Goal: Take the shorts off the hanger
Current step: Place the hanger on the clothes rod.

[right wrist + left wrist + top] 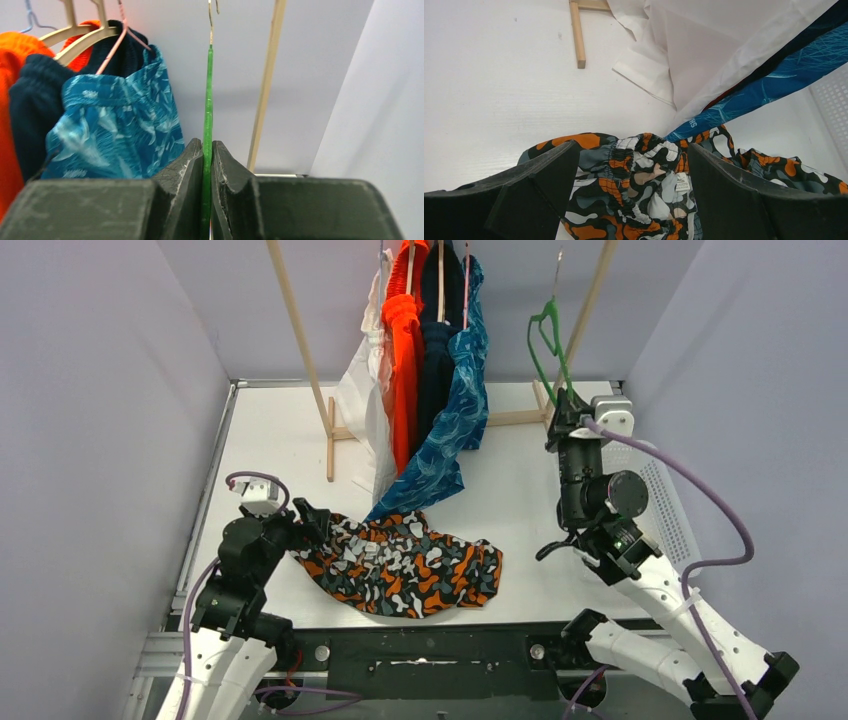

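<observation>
Your camouflage shorts (400,565) lie crumpled on the worktop (280,440); white pair (358,400), orange pair (403,370), navy pair (436,370) and blue leaf-patterned pair (455,430) hang together, green hanger (207,100) apart.

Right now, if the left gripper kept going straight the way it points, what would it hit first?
Most likely the white shorts, hanging ahead of the left gripper. The blue leaf-patterned shorts hang further on, though depth is hard to judge.

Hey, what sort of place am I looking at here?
Probably a robotics lab test cell, not a home: plain walls box in a white table, two robot arms sit at its edge, and shorts hang on a wooden rack.
</observation>
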Available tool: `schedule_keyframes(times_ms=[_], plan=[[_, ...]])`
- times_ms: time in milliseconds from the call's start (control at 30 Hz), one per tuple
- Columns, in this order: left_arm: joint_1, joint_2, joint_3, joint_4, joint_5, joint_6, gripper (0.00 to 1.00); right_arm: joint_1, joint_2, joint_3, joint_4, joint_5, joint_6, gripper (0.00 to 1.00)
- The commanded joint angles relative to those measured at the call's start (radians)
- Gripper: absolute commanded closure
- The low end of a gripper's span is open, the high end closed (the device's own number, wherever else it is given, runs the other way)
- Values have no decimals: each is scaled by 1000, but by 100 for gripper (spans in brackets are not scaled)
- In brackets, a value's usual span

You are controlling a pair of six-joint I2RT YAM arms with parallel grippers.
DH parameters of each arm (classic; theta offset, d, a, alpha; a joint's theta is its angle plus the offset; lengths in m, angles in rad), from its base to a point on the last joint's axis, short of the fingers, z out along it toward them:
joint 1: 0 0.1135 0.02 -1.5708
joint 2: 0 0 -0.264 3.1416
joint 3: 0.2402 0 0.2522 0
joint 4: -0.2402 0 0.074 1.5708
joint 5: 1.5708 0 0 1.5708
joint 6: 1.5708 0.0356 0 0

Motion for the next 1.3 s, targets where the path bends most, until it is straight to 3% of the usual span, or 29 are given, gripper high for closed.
schedule_keyframes(times_ms=[0,333,700,1100,1267], plan=[[6,-8,6,56,3,4,20,-143,35,42,27,-231,201,100],[12,-1,2,47,-49,-16,20,-201,74,91,107,-364,214,100],[34,18,-2,37,-118,-41,19,-202,148,197,145,-380,176,100],[44,15,-6,32,-131,-53,19,-223,326,465,-98,-299,200,100],[45,13,-8,33,-126,-51,19,-293,369,507,-250,-304,300,100]])
